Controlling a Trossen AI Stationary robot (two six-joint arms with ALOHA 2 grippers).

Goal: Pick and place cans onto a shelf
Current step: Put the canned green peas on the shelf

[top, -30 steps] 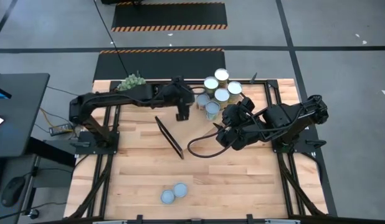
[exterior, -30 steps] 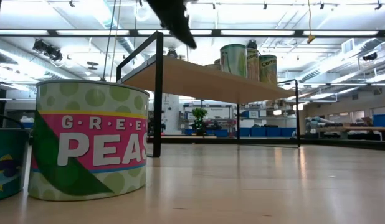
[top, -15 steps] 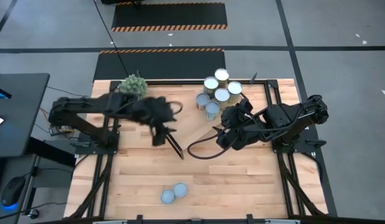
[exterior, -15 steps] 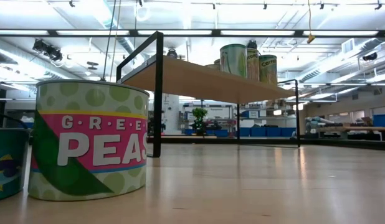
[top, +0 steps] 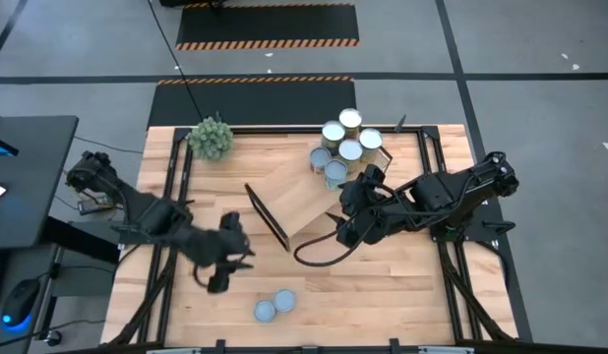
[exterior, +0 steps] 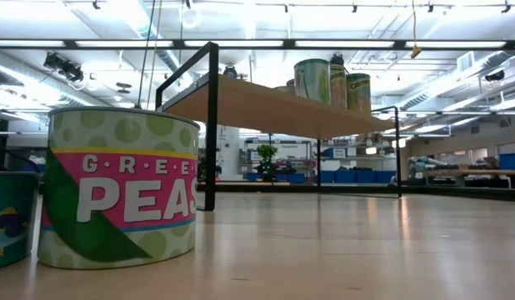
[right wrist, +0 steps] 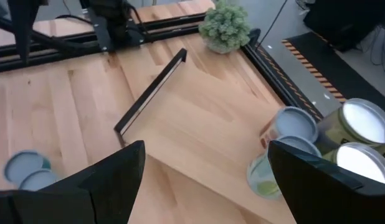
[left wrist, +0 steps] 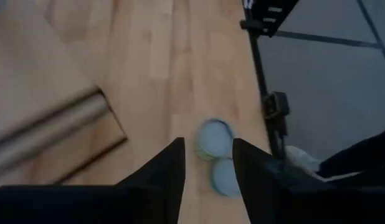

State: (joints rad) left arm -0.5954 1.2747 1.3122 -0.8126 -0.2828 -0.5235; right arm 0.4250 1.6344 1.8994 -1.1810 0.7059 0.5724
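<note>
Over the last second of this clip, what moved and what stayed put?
The left arm swung from over the shelf, by the stacked cans, to the table's near-left; its left gripper now hangs open, empty, short of the two loose cans. The right gripper shifted slightly toward the table's near edge, open. The six cans on the shelf, the loose pair and the plant stayed.

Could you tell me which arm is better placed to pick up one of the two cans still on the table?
Left: the left gripper is open and nearer to the two cans, though still short of them, while the right gripper waits by the shelf.
</note>
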